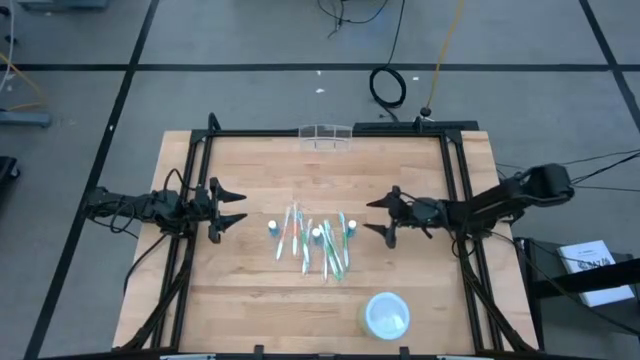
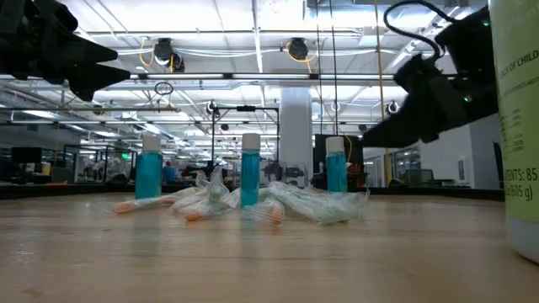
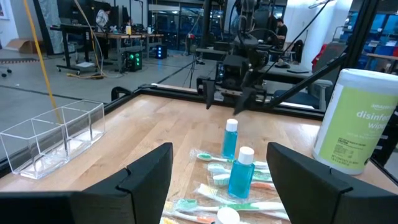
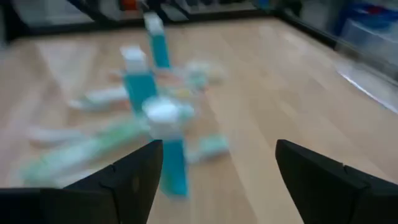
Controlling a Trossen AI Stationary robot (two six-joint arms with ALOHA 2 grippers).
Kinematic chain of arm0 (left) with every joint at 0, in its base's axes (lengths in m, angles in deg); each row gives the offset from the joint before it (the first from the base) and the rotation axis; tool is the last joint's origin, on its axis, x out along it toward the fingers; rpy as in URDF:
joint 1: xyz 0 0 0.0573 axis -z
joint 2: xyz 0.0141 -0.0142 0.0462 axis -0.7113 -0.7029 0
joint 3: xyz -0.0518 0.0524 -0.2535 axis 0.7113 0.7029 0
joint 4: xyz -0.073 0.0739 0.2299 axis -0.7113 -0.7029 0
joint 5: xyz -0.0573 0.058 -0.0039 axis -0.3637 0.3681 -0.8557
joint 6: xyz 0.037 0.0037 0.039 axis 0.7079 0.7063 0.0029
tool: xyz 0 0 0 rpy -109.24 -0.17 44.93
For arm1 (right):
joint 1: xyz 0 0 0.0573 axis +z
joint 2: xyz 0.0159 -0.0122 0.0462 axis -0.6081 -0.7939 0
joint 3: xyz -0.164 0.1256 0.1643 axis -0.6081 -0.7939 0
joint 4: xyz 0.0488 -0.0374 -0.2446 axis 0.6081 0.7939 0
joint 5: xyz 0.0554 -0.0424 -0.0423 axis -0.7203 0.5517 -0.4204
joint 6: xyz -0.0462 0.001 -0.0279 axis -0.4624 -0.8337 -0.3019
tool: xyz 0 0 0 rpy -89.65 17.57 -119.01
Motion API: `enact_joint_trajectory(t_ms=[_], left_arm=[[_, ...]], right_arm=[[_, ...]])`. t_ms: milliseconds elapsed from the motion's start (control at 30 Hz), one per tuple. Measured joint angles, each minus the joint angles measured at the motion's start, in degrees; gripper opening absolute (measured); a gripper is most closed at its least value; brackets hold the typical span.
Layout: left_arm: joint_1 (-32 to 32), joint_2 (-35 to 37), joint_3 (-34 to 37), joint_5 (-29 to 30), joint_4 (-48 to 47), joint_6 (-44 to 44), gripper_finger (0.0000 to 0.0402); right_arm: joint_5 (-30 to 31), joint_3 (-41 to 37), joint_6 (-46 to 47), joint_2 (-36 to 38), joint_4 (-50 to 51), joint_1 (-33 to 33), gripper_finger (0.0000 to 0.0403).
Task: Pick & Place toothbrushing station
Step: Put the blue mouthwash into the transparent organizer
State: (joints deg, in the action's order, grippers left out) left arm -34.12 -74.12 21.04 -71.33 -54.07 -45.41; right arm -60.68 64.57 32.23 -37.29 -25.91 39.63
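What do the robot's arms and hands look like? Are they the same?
Yes, they match. Both arms are dark and thin, built from jointed pieces with black cables looped along them. Each ends in a hand with two flat, pointed black fingers: the left hand and the right hand. No markings show on them.

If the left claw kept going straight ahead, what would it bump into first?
Probably the right arm across the table. The open left claw points toward it, well above the wrapped toothbrushes, though depth is hard to judge.
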Motion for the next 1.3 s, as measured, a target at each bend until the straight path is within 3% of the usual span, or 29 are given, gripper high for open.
enact_joint_trajectory(t_ms=[267,467,667,1300], left_arm=[[0.0,0.0,0.0,0.0,0.0,0.0,0.0267],[0.0,0.0,0.0,-0.3,-0.1,0.0,0.0267],[0.0,0.0,0.0,-0.2,-0.1,0.0,0.0267],[0.0,0.0,0.0,-0.2,0.0,0.0,0.0267]], right_arm=[[-5.7,7.1,0.8,-10.3,0.3,0.4,0.0305],[-5.6,9.5,-0.3,-14.9,0.3,1.3,0.0304],[-5.7,9.8,-0.2,-15.3,-1.5,1.3,0.0292],[-5.5,9.8,-1.2,-15.3,-4.0,1.3,0.0182]])
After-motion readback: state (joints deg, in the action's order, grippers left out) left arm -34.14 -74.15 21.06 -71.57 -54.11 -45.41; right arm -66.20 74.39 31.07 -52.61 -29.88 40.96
